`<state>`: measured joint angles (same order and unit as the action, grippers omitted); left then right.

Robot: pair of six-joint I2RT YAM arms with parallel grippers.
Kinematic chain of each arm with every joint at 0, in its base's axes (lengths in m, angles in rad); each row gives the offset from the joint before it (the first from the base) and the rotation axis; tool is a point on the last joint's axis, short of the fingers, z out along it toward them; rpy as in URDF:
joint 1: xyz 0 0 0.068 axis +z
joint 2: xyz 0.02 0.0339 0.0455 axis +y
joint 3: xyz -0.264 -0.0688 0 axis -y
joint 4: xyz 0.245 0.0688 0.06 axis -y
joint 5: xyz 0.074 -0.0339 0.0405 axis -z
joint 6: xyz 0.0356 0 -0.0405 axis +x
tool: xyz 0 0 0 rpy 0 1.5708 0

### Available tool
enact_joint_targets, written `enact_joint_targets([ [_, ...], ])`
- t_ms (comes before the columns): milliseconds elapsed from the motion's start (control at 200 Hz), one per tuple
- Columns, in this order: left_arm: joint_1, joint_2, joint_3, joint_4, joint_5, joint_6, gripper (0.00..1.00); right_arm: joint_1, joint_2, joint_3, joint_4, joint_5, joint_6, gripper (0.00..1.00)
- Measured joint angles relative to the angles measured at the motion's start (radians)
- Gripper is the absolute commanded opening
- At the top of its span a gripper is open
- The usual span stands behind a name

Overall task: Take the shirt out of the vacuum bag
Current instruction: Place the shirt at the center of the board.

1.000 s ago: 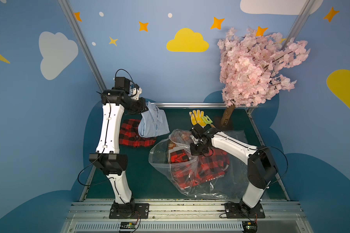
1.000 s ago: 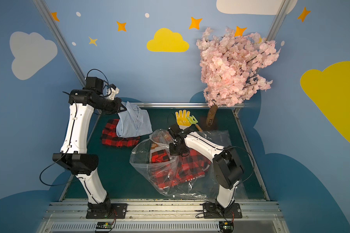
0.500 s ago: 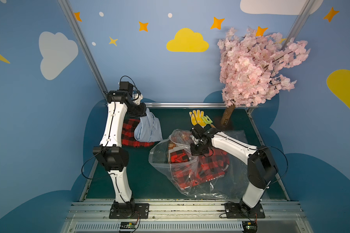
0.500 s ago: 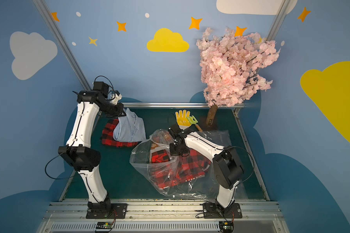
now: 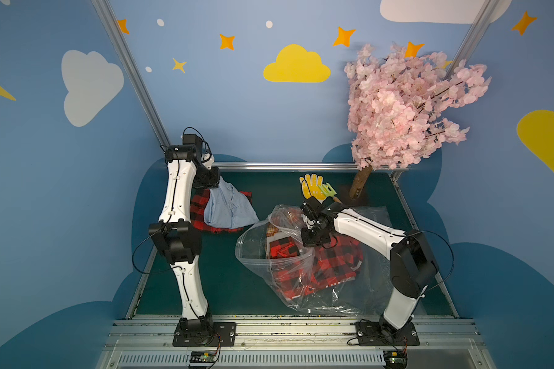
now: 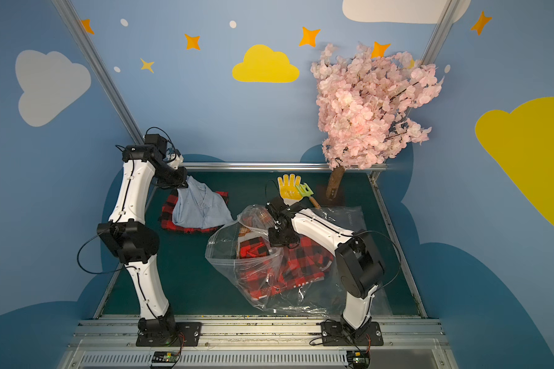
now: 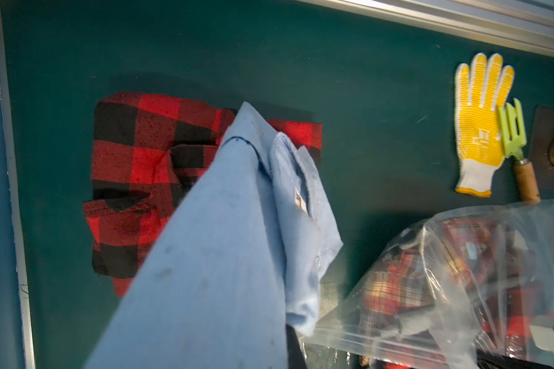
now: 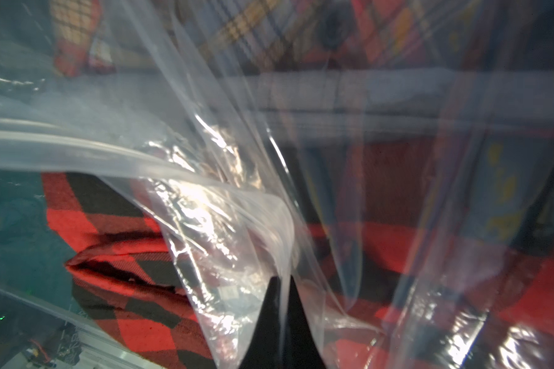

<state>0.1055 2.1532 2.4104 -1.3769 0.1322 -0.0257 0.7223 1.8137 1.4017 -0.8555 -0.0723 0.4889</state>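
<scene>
Now both sets of jaws are pinching shut on something.
Left gripper (image 5: 217,184) is holding the blue shirt (image 5: 229,211), dangling it outside the vacuum bag (image 5: 256,242) over a red plaid cloth (image 5: 199,207); right gripper (image 8: 280,282) is clamping the bag's clear edge, plaid garments (image 5: 333,262) lying inside.

glossy, crinkled clear plastic vacuum bag (image 5: 253,249); matt, soft pale-blue cloth shirt (image 5: 231,209).

Green table (image 5: 231,287) with plaid shirt (image 5: 200,212), vacuum bag (image 5: 253,246), glove (image 5: 311,188), rake (image 5: 329,191)
</scene>
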Motion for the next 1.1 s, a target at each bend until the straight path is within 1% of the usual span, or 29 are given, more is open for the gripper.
enact_joint_targets([
  [225,0.046,0.114,0.115,-0.014,-0.011,0.008,0.08,-0.001,0.019,0.019,-0.017,-0.003,-0.008,0.00],
  [385,0.064,0.190,0.185,-0.021,-0.011,0.012,0.12,-0.003,0.049,0.042,-0.036,-0.009,-0.019,0.00],
  [445,0.064,0.222,0.210,-0.021,-0.009,0.015,0.16,-0.004,0.056,0.050,-0.043,-0.012,-0.019,0.00],
  [500,0.063,0.253,0.229,-0.019,-0.008,0.019,0.24,-0.006,0.058,0.053,-0.047,-0.016,-0.019,0.00],
  [566,0.063,0.285,0.246,-0.018,-0.008,0.020,0.26,-0.006,0.058,0.054,-0.048,-0.019,-0.019,0.00],
  [606,0.062,0.302,0.257,-0.016,-0.008,0.020,0.34,-0.006,0.059,0.055,-0.049,-0.021,-0.019,0.00],
  [686,0.063,0.332,0.275,-0.005,-0.011,0.013,0.54,-0.006,0.060,0.055,-0.049,-0.024,-0.019,0.00],
  [696,0.063,0.335,0.277,-0.003,-0.011,0.020,0.58,-0.006,0.060,0.055,-0.050,-0.024,-0.019,0.00],
  [716,0.063,0.341,0.280,-0.002,-0.016,0.013,0.74,-0.006,0.060,0.055,-0.050,-0.025,-0.019,0.00],
  [731,0.063,0.344,0.282,0.000,-0.020,0.018,0.81,-0.006,0.060,0.055,-0.050,-0.026,-0.019,0.00],
  [761,0.063,0.351,0.290,0.000,-0.027,0.011,0.93,-0.006,0.060,0.055,-0.050,-0.026,-0.019,0.00],
  [781,0.063,0.354,0.296,0.001,-0.033,0.010,0.99,-0.006,0.060,0.055,-0.050,-0.026,-0.019,0.00],
  [951,0.063,0.338,0.313,0.019,-0.081,-0.022,1.00,-0.005,0.060,0.055,-0.050,-0.027,-0.018,0.00],
  [1051,0.063,0.279,0.306,0.036,-0.110,-0.036,1.00,0.000,0.060,0.055,-0.050,-0.027,-0.017,0.00],
  [1101,0.064,0.222,0.285,0.055,-0.130,-0.049,1.00,0.000,0.060,0.055,-0.050,-0.027,-0.016,0.00],
])
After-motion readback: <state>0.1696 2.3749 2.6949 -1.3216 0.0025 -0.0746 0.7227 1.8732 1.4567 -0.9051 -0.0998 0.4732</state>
